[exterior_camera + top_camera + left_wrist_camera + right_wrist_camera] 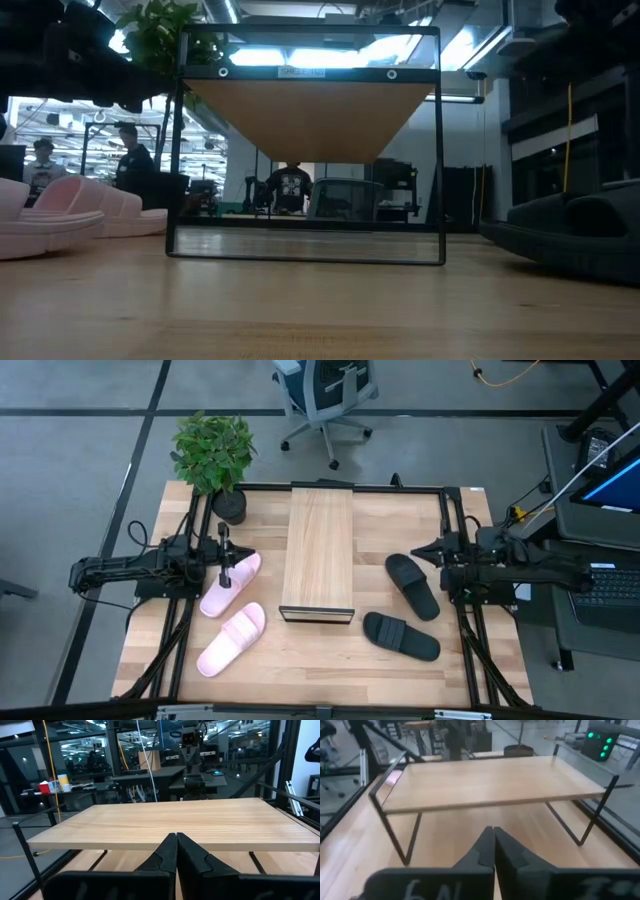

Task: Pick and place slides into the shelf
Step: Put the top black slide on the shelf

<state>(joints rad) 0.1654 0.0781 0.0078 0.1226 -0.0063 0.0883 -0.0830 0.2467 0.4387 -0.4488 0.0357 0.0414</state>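
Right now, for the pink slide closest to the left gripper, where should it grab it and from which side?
Grip the wide strap of the nearer pink slide, coming straight down from above. It lies sole-down on the table just beside the left gripper, so the arched strap is the raised part; the flat sole probably offers no edge. The fingers, now shut, must open first.

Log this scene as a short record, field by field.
shelf: centre of table, top bare
pink slides: two, left of shelf, on table
black slides: two, right of shelf, on table
left gripper: shut, empty, above the farther pink slide
right gripper: shut, empty, at the table's right edge
plant: far left corner
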